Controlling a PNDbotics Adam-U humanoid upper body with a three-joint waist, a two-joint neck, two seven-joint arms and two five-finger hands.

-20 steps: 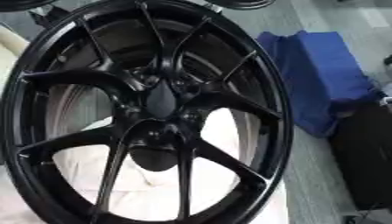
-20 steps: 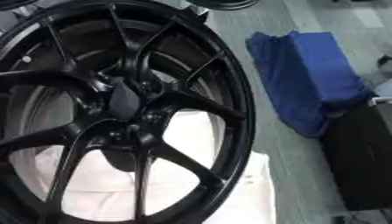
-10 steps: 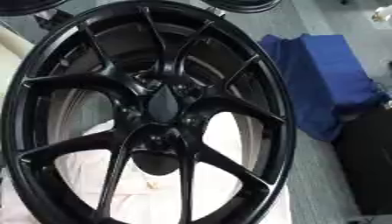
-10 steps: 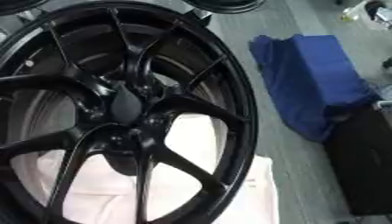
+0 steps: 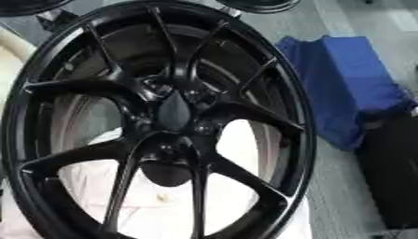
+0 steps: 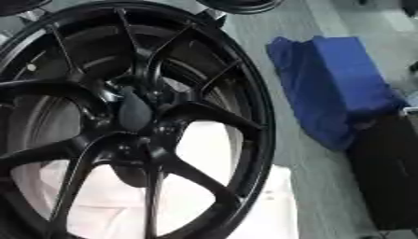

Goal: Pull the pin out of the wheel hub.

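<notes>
A large glossy black wheel hub (image 5: 163, 116) with thin paired spokes fills most of both views, lying tilted on a white cloth (image 5: 237, 149). Its dark centre cap (image 5: 173, 112) sits among bolt holes (image 5: 204, 127). I cannot make out a pin in or near the centre. Neither of my hands shows in either view.
A blue cloth-covered block (image 5: 347, 86) lies on the grey floor to the right of the wheel. A black box (image 6: 392, 172) stands at the lower right. Parts of other dark round objects (image 5: 261, 5) show along the top edge.
The whole picture has shifted slightly, so the camera has moved. Nothing on the scene itself has moved.
</notes>
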